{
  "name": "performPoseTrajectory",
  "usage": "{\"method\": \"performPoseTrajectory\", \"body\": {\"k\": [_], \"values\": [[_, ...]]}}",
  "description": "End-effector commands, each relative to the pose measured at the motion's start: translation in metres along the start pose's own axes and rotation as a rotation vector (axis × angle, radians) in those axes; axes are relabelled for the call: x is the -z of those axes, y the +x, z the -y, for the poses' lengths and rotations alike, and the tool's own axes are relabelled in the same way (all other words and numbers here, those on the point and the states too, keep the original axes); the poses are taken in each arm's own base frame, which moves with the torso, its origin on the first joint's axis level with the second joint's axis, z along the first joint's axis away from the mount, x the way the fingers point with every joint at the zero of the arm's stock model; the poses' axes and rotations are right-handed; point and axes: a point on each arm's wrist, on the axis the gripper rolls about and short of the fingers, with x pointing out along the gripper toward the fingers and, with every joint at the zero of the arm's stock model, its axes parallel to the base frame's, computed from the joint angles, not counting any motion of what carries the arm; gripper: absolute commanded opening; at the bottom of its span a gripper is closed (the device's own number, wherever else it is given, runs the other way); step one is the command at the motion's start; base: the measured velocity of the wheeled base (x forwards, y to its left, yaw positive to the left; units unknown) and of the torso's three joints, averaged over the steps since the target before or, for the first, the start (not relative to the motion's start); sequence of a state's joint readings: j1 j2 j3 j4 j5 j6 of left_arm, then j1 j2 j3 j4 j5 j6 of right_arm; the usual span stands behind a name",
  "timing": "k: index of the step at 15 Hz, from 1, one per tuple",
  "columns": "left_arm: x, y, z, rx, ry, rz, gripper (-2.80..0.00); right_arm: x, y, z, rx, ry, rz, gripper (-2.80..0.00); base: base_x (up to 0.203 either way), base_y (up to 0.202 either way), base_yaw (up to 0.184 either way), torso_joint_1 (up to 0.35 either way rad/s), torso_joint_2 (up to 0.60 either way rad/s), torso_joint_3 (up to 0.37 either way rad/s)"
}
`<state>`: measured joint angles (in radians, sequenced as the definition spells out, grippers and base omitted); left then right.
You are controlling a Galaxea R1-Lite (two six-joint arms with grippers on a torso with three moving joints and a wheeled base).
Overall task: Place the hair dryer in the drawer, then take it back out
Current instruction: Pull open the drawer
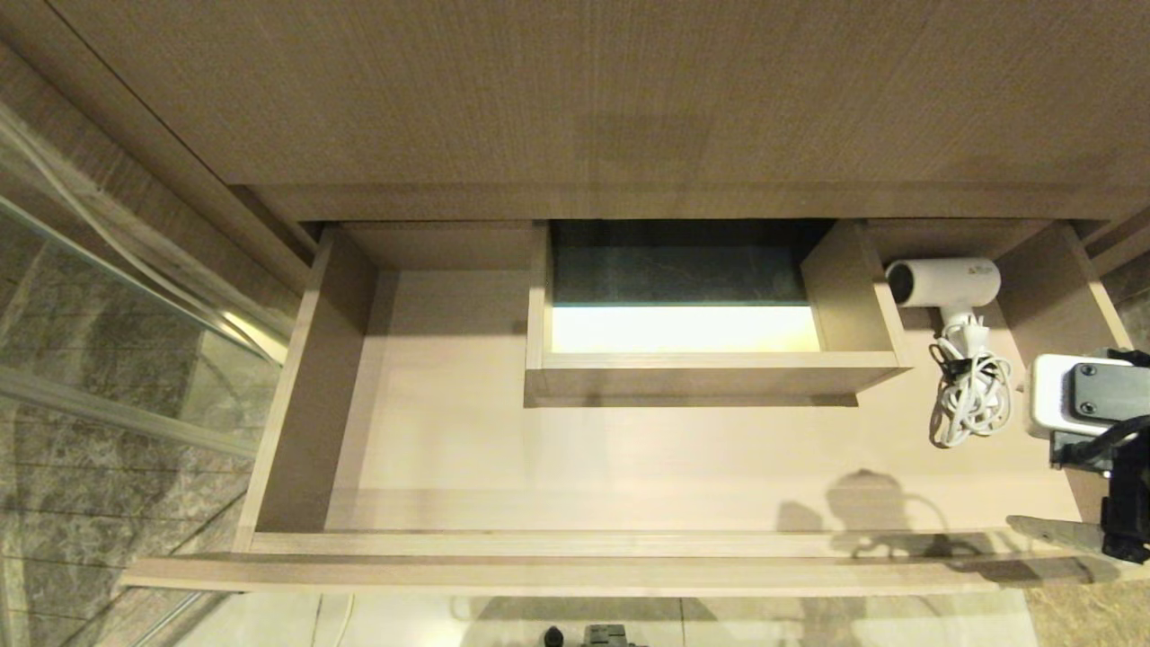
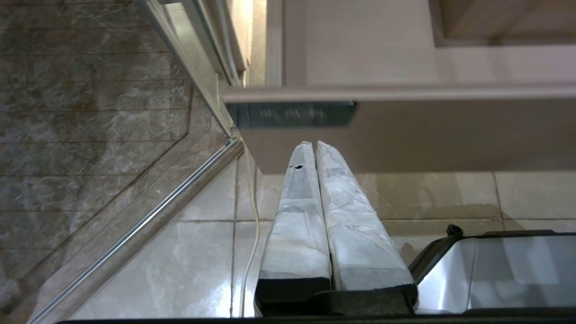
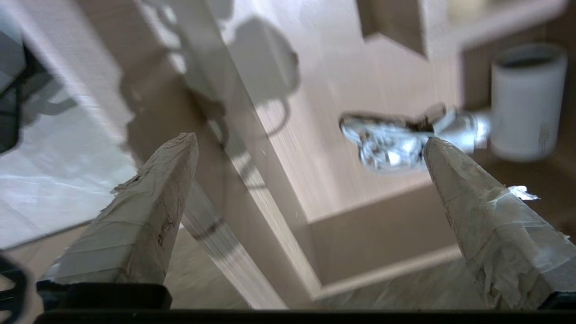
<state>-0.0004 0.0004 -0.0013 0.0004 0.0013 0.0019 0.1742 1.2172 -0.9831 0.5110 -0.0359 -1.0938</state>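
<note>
Fingers of my right gripper stand wide apart and hold nothing; both tips are wrapped in pale tape. In the head view this gripper hangs at the right end of the drawer, above its front edge. My hair dryer lies inside the drawer, in the rear right corner, just beside the boxed cut-out. Its white cord is bundled in front of it, on the drawer floor. My left gripper is parked low over the floor tiles, below the drawer front, with its two fingers pressed together and empty.
</note>
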Motion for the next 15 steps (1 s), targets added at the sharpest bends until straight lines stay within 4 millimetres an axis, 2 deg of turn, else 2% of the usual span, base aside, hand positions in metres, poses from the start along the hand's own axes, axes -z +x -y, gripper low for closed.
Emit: {"method": "performPoseTrajectory", "body": {"k": [1,11,15], "values": [[0.000,0.000,0.000,-0.001,0.000,0.000,-2.80,0.009,-0.011,0.002,0.048,0.064,-0.037,0.00,0.000,0.000,0.000,0.000,0.00,0.000],[0.000,0.000,0.000,0.001,0.000,0.001,-2.80,0.029,-0.005,0.034,0.198,0.293,-0.267,0.00,0.000,0.000,0.000,0.000,0.00,0.000],[0.000,0.000,0.000,0.001,0.000,0.001,-2.80,0.033,0.009,0.066,0.319,0.467,-0.414,0.00,0.000,0.000,0.000,0.000,0.00,0.000]]}}
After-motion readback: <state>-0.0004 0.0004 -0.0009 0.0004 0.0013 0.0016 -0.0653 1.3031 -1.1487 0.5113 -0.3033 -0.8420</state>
